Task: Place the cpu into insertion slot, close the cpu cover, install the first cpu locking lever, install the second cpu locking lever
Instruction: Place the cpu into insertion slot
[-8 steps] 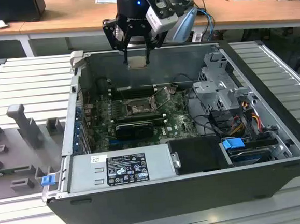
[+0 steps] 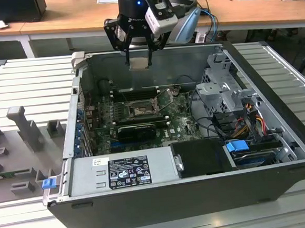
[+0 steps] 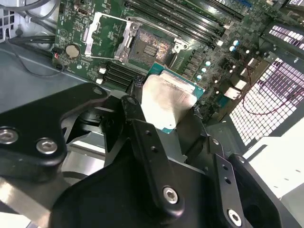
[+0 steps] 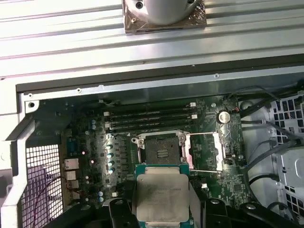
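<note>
- The end effector [image 2: 139,61] is closed narrowly on the cpu [image 4: 161,199], one black finger [image 4: 118,211] against each of two opposite edges.
- The cpu is held level with its silver-grey lid facing the cameras in both wrist views. A green border shows around the lid.
- In the exterior view the chip hangs high over the rear part of the open computer case [image 2: 164,197], well apart from the board beneath.
- Below it lies the insertion slot [image 4: 160,149], a square black socket with its contact field bare on the green motherboard [image 4: 95,156].
- The cpu cover [image 4: 218,152] is swung open and lies just beside the slot on the side toward the round coin cell [image 4: 223,116].
- A thin wire lever [image 4: 204,171] runs along the cover's edge; it looks unlatched, though that is hard to make out.
- Past the slot run the long black memory slots [image 4: 149,118], parallel and close together.
- The case lies on its side on a ribbed metal worktop [image 2: 23,82], with a labelled power supply [image 2: 120,169] along the case's near wall.
</note>
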